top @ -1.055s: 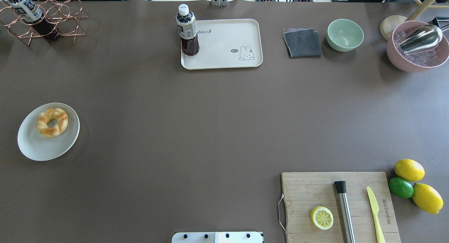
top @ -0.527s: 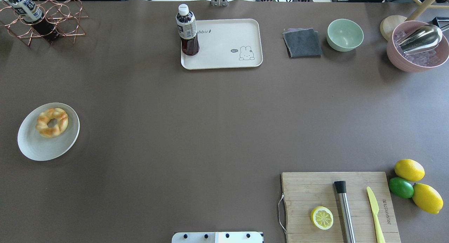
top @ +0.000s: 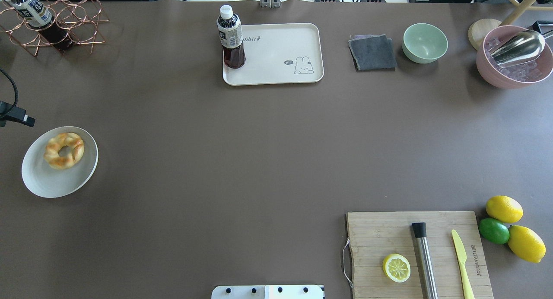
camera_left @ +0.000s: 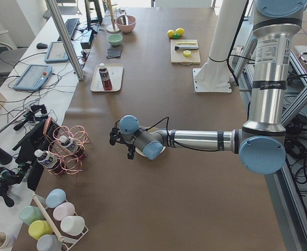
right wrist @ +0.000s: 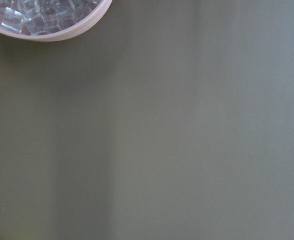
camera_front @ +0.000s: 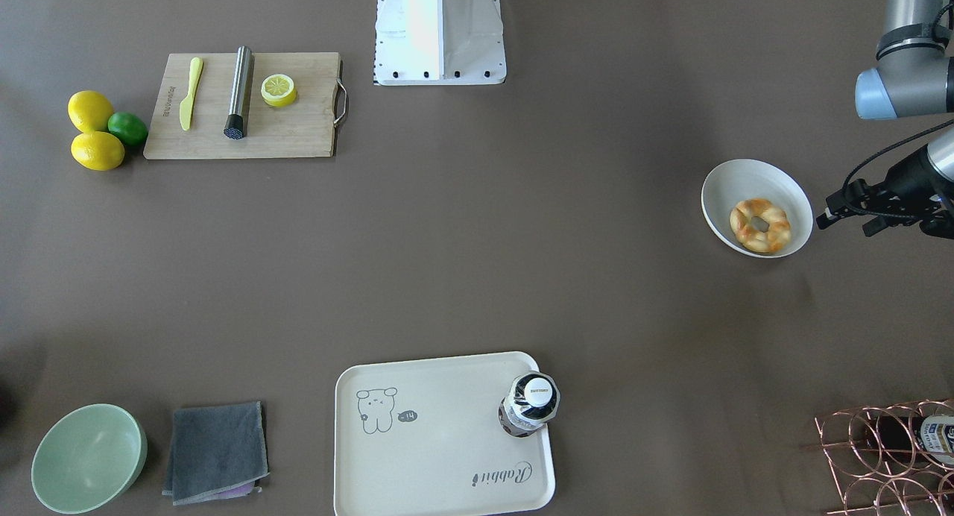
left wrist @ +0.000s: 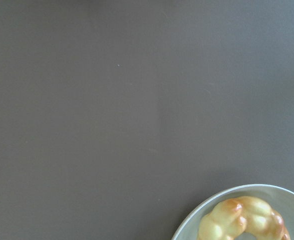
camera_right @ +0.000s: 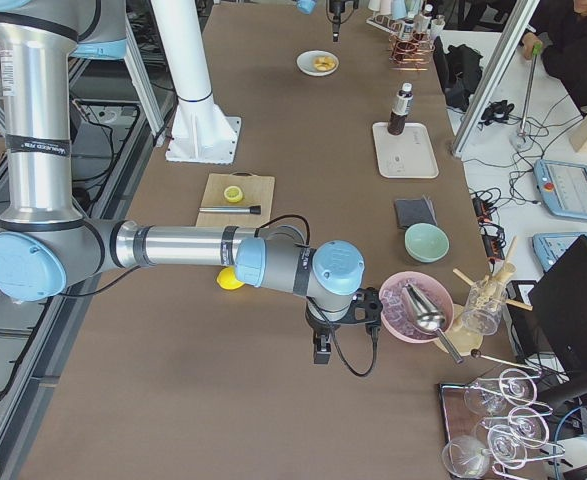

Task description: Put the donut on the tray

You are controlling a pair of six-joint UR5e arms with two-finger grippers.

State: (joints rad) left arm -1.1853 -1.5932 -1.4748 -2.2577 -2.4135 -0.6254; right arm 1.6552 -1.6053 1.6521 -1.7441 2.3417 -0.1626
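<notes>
- The brown table (top: pixel 259 160) is wide, and the plate and tray lie well apart. A weak hold has a long trip in which to fail.
- Nearest the robot, a lemon half (top: pixel 396 268) on the board (top: pixel 380 234) is also round and yellow. It lies on the right, well away from the working arm, so I judge a mix-up unlikely.
- Farther out on the left, the donut (top: pixel 64 150) sits on a white plate (top: pixel 52 182), off-centre toward the plate's far rim.
- The left gripper (camera_front: pixel 857 210) hovers just beside the plate, not over the donut. Its fingers are spread open.
- If it comes down off-line, it could strike the rim and tip or shove the shallow plate.
- The donut looks soft and lumpy. A hard squeeze may dent it, and a pinch on one side of the ring may let it swing loose.
- Farther still, the tray (top: pixel 276 61) carries an upright bottle (top: pixel 231 37) at its left end, the end facing the donut's side. A low pass from there could topple it, so the bare part near the rabbit is safer.
- The wire rack (top: pixel 65 22) in the far left corner could be clipped by a wide swing.
- The right gripper (camera_right: pixel 323 345) hangs by the ice bowl (top: pixel 481 65), seen only from the side, and is open.
</notes>
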